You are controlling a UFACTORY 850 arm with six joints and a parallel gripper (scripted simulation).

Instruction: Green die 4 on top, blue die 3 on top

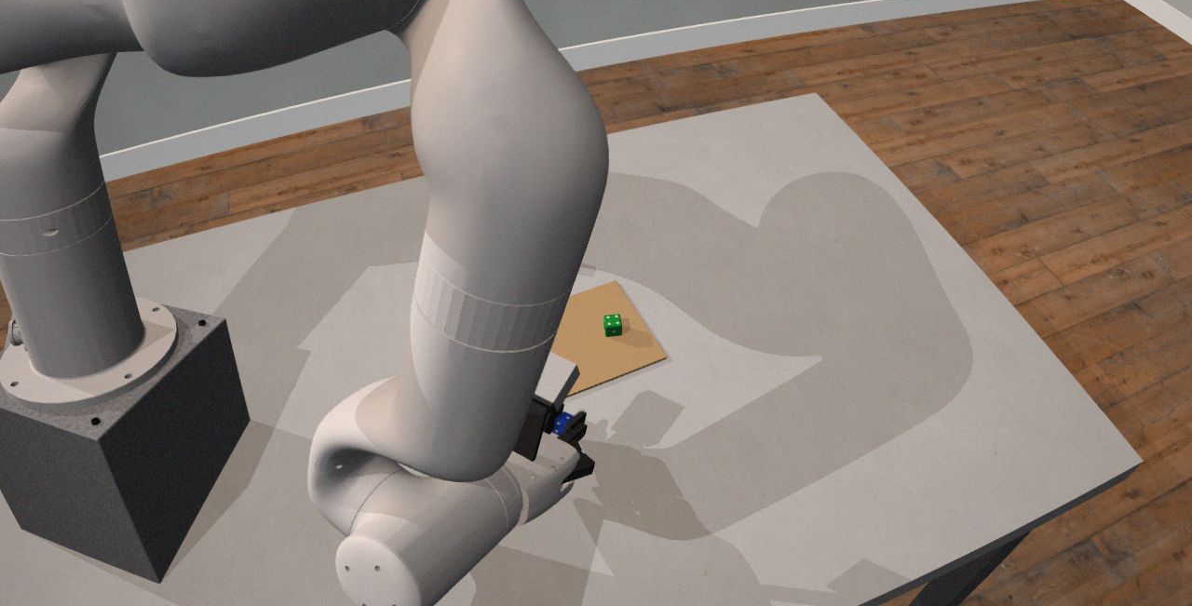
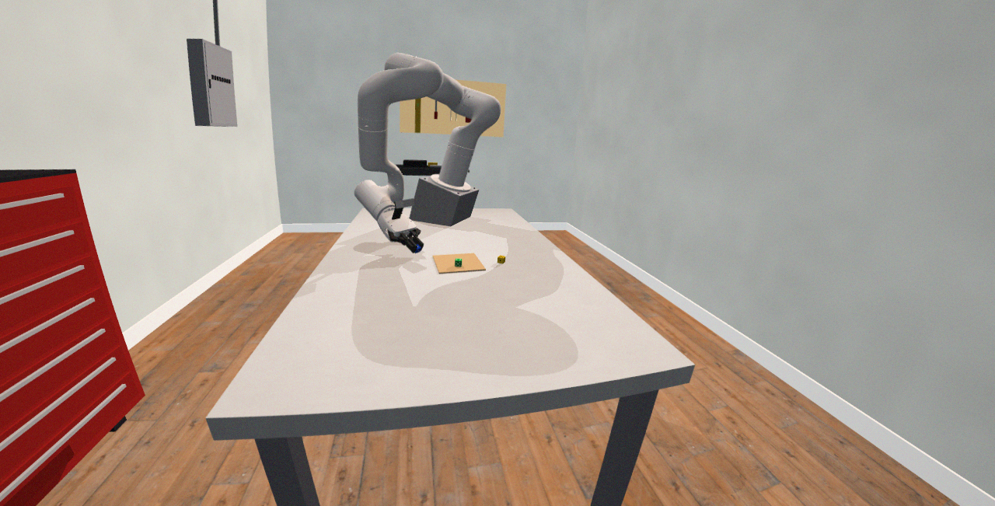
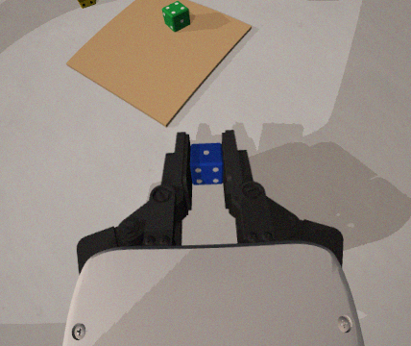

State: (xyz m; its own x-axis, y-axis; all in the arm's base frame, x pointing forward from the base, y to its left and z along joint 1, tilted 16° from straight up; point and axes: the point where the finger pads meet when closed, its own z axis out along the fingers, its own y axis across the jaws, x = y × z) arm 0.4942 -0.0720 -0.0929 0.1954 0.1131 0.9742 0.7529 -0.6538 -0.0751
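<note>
My gripper [image 1: 568, 422] [image 2: 415, 246] [image 3: 205, 148] is shut on the blue die [image 1: 563, 422] [image 2: 418, 247] [image 3: 206, 163], above the table beside the mat. In the wrist view the blue die shows one pip on its far face and 4 on the face toward the palm; the fingers cover its sides. The green die [image 1: 612, 325] [image 2: 457, 263] [image 3: 176, 16] lies flat on the tan mat [image 1: 591, 352] [image 2: 445, 267] [image 3: 143, 72] with 4 on top. The yellow die [image 2: 500, 259] [image 3: 87, 3] lies on the table beyond the mat; the arm hides it in the top view.
The grey table [image 1: 833, 469] [image 2: 445, 392] carries the mat and the arm's dark base block [image 1: 125, 469] [image 2: 443, 201]. A red drawer cabinet [image 2: 62, 294] stands on the floor beside the table. The arm's shadow falls across the table.
</note>
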